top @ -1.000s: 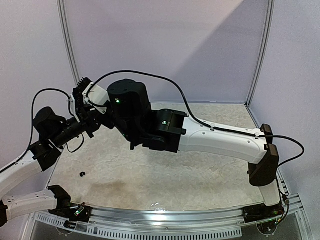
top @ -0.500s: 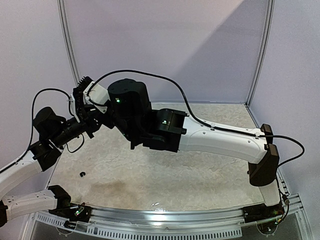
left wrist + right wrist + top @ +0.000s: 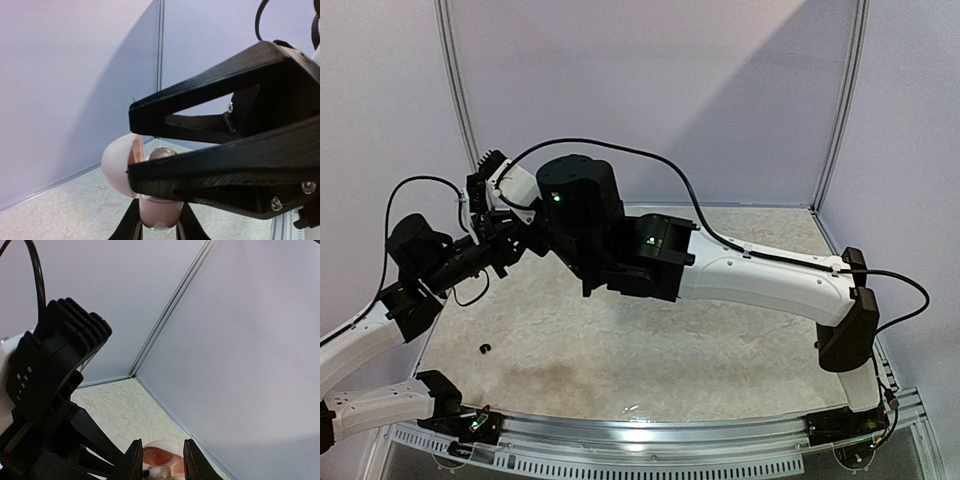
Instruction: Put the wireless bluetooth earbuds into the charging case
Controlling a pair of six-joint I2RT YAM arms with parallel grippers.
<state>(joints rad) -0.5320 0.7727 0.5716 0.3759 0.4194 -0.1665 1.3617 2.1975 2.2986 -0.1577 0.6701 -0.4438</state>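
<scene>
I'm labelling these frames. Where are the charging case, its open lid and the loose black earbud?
charging case (image 3: 159, 215): left wrist view, on its pale pink body.
open lid (image 3: 114, 162): left wrist view, on its white outer dome.
black earbud (image 3: 484, 348): top external view, on its middle.

Two arms are counted — left arm (image 3: 365, 350), right arm (image 3: 770, 285) — one pale case (image 3: 117, 162), one small black bud (image 3: 485, 348).

Glossy plastic against matt black and rough cream

The charging case (image 3: 117, 162) is smooth, glossy pale-pink plastic; the right tool (image 3: 161, 467) has matt black plastic fingers (image 3: 215, 160) with faint layered lines; the worktop (image 3: 650, 350) is cream with a rough, pebbled finish; the walls (image 3: 650, 90) are smooth matt panels.
</scene>
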